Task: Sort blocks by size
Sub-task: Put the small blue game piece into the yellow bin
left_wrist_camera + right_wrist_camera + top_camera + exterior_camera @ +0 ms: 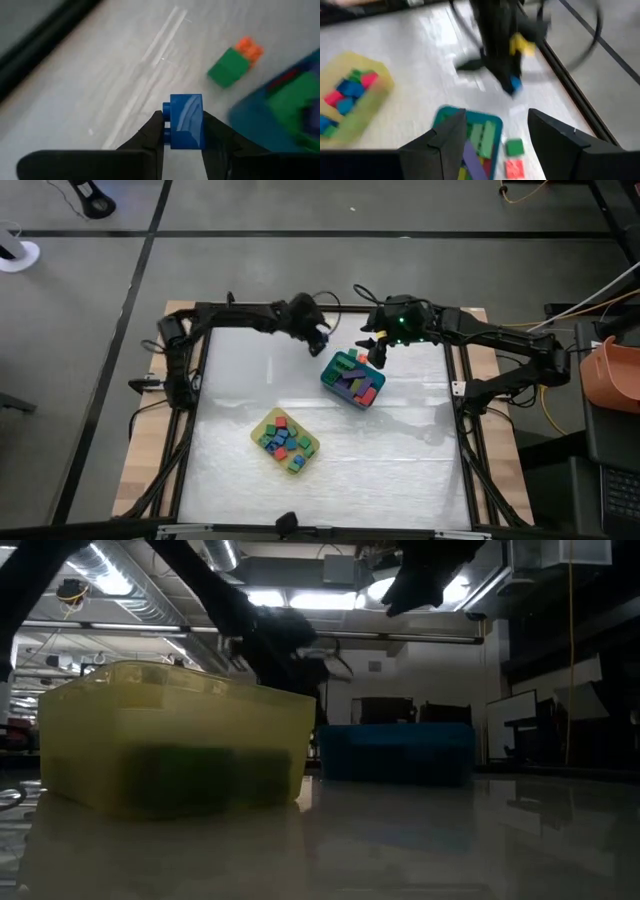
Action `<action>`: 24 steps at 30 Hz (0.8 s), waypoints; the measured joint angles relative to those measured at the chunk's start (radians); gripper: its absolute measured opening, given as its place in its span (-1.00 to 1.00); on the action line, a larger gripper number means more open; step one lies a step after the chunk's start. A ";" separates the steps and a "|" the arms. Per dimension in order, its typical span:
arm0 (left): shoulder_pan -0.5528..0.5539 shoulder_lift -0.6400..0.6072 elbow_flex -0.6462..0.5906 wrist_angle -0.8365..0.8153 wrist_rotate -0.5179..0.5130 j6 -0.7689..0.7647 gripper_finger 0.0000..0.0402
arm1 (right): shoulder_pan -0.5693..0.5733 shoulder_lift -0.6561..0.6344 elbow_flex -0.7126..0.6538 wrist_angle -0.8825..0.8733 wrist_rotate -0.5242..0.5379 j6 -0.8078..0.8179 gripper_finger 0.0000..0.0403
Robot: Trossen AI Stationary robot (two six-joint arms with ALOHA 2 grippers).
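My left gripper [322, 342] is at the table's far middle, left of the teal-blue tray [353, 379], and is shut on a small blue block [186, 121]; it also shows in the right wrist view [512, 85]. My right gripper [377, 352] is open and empty above the tray's far edge. The teal-blue tray holds several longer blocks, green, purple and red. The yellow tray [284, 441] nearer the front holds several short blocks. A green block [227, 68] and an orange block [249, 48] lie on the table beside the teal-blue tray. My left gripper pinches the small blue block by its two opposite sides [199, 130] between its two fingers. The block's studs [167, 122] face sideways. The block is lifted clear of the table.
The table is white and glossy, with bare room to the left and right of the trays. The dark frame rails run along its left [190, 410] and right [465, 430] sides. In the low view the yellow tray [170, 740] stands close, the teal-blue tray [398, 752] behind it.
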 joint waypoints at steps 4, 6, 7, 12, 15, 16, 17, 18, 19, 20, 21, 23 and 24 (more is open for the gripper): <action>0.033 -0.124 0.015 -0.216 0.143 0.019 -0.63 | -0.022 0.019 0.000 -0.045 -0.002 -0.060 0.05; 0.034 -0.187 0.015 -0.340 0.255 0.042 -0.63 | -0.044 0.043 0.000 -0.067 -0.011 -0.079 0.05; 0.034 -0.221 0.015 -0.412 0.310 0.057 -0.63 | -0.058 0.057 0.000 -0.074 -0.021 -0.088 0.05; -0.029 -0.348 0.008 -0.745 0.403 0.179 -0.63 | -0.126 0.139 0.000 -0.105 -0.104 -0.093 0.05; -0.095 -0.394 -0.018 -0.864 0.405 0.214 -0.62 | -0.154 0.188 0.000 -0.090 -0.117 -0.093 0.05; -0.121 -0.403 -0.032 -0.886 0.405 0.220 -0.59 | -0.163 0.204 0.000 -0.090 -0.117 -0.096 0.05; -0.147 -0.411 -0.046 -0.901 0.405 0.225 -0.57 | -0.171 0.219 0.000 -0.089 -0.116 -0.114 0.05; -0.176 -0.416 -0.060 -0.908 0.404 0.225 -0.55 | -0.177 0.233 0.000 -0.087 -0.117 -0.133 0.05; -0.203 -0.418 -0.072 -0.907 0.405 0.215 -0.53 | -0.184 0.246 0.000 -0.090 -0.117 -0.155 0.05; -0.230 -0.418 -0.080 -0.905 0.408 0.203 -0.52 | -0.191 0.259 0.000 -0.089 -0.118 -0.175 0.05; -0.253 -0.418 -0.089 -0.900 0.415 0.190 -0.51 | -0.197 0.271 0.000 -0.088 -0.120 -0.192 0.05; -0.291 -0.417 -0.105 -0.890 0.434 0.181 -0.52 | -0.209 0.290 0.000 -0.088 -0.126 -0.221 0.05; -0.308 -0.417 -0.112 -0.873 0.439 0.179 -0.52 | -0.216 0.298 0.000 -0.087 -0.127 -0.231 0.05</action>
